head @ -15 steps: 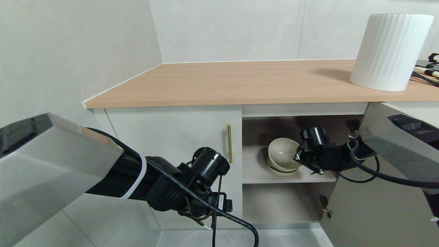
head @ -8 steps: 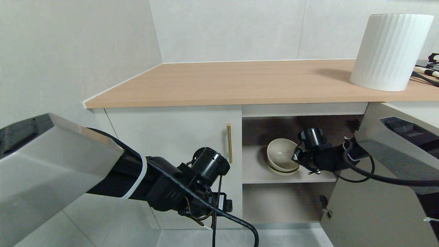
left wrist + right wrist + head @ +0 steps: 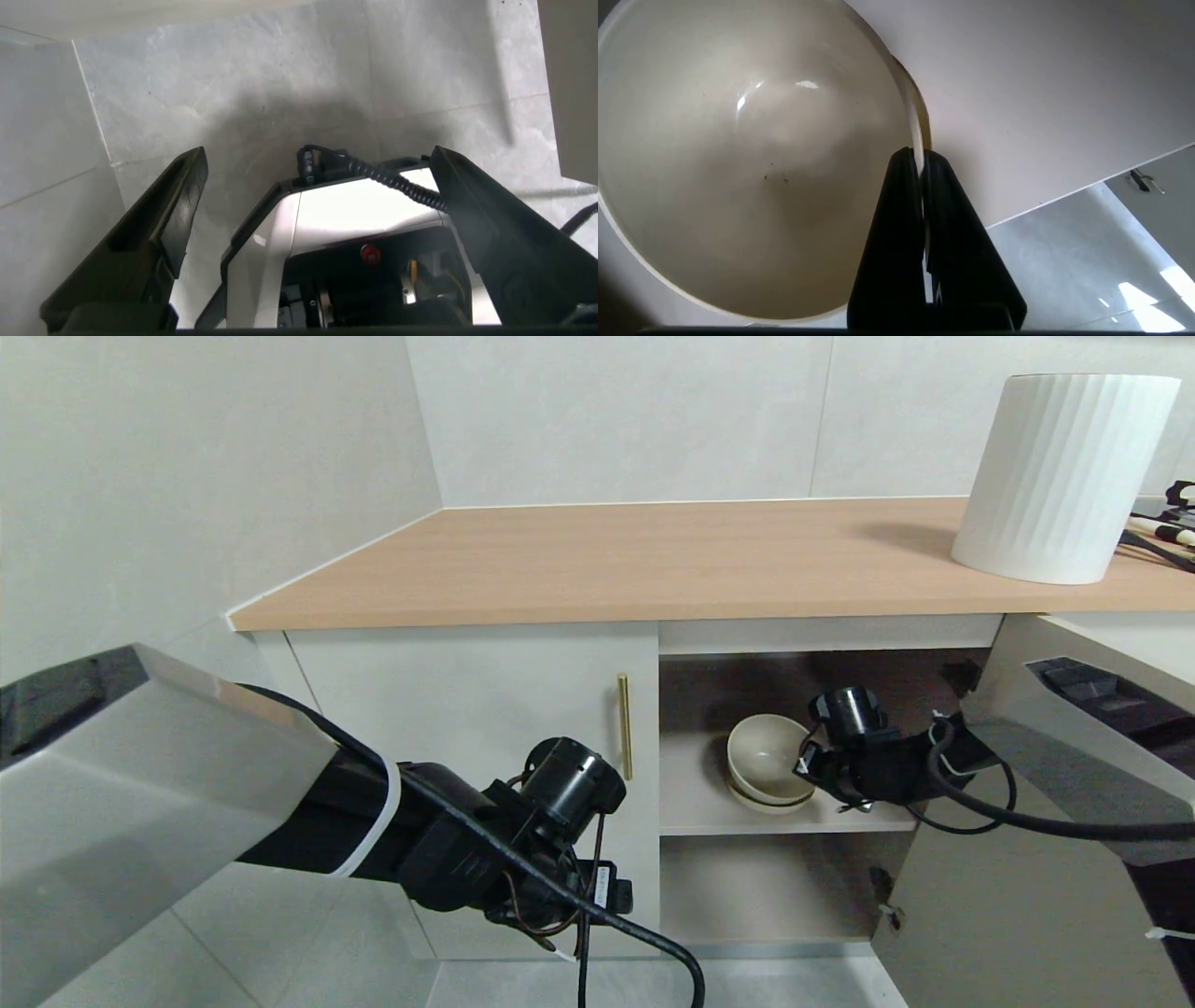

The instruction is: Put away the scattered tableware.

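Observation:
A cream bowl point(image 3: 764, 758) sits tilted inside the open cabinet on the upper shelf point(image 3: 695, 803). It rests on a second bowl point(image 3: 758, 800), of which only the striped rim shows. My right gripper point(image 3: 805, 767) is inside the cabinet at the bowl's right side. In the right wrist view the right gripper point(image 3: 920, 168) is shut on the rim of the cream bowl point(image 3: 757, 149). My left gripper point(image 3: 322, 233) hangs low in front of the closed cabinet door and points at the tiled floor. It is open and holds nothing.
The right cabinet door point(image 3: 1008, 915) stands swung open; the left door, with a gold handle point(image 3: 624, 726), is closed. On the wooden counter point(image 3: 607, 560) stands a white ribbed container point(image 3: 1064, 476), with utensils point(image 3: 1167, 527) at the far right. The lower shelf point(image 3: 766, 896) holds nothing.
My right gripper has barely moved, and the bowl sits almost where it was. The left arm has not moved.

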